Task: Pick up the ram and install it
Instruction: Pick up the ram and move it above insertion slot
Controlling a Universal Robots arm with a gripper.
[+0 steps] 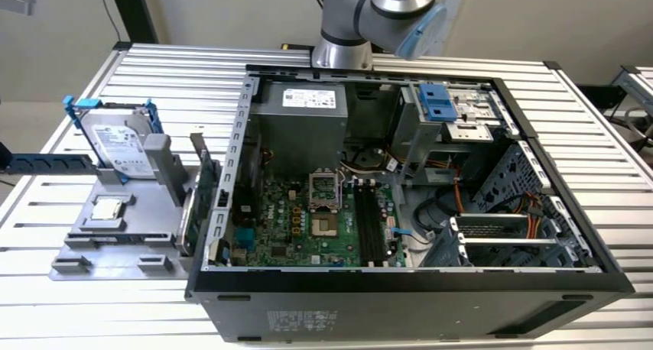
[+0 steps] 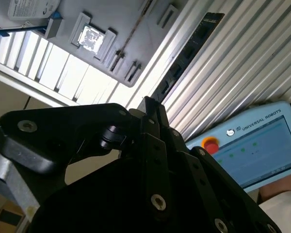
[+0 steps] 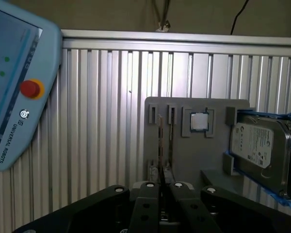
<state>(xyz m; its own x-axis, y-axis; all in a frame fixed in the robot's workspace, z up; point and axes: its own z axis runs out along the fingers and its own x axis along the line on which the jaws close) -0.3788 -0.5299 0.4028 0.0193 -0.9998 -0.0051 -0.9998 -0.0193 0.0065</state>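
Gripper (image 3: pixel 161 185): 2 black fingers (image 2: pixel 153 121) pressed together at the tips; linkage bars (image 3: pixel 111 204) splay outward behind the claw. Arm (image 1: pixel 372 14) upright.

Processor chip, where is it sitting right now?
The processor chip lies flat in the grey holder at the exterior view's left, beside the hard drive, outside the computer case.

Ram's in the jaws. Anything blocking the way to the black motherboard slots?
Nothing visible. The thin dark ram stick sits clamped in the gripper. The long black memory slots look empty, the open black computer case has no cover over them, and the dark cables lie beside, not across.
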